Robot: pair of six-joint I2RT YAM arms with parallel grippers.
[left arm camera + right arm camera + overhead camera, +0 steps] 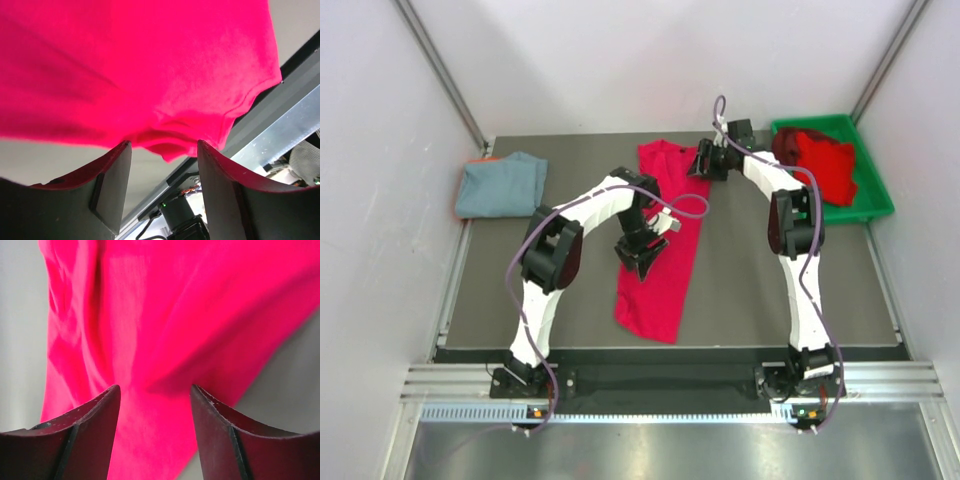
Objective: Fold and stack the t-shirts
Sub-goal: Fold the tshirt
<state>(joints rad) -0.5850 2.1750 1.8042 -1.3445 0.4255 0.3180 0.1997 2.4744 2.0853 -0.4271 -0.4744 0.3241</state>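
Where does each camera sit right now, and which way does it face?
Top external: fixed above and behind the arms, looking down on the dark table; left arm and right arm show whole, reaching to the flat bright red cloth t-shirt.
Left wrist: on the left arm, facing the shirt's near end and the near metal rail; the left fingers stand open.
Right wrist: on the right arm, looking down on the shirt's far end; the right fingers stand open.
Shared: all three show that red t-shirt.
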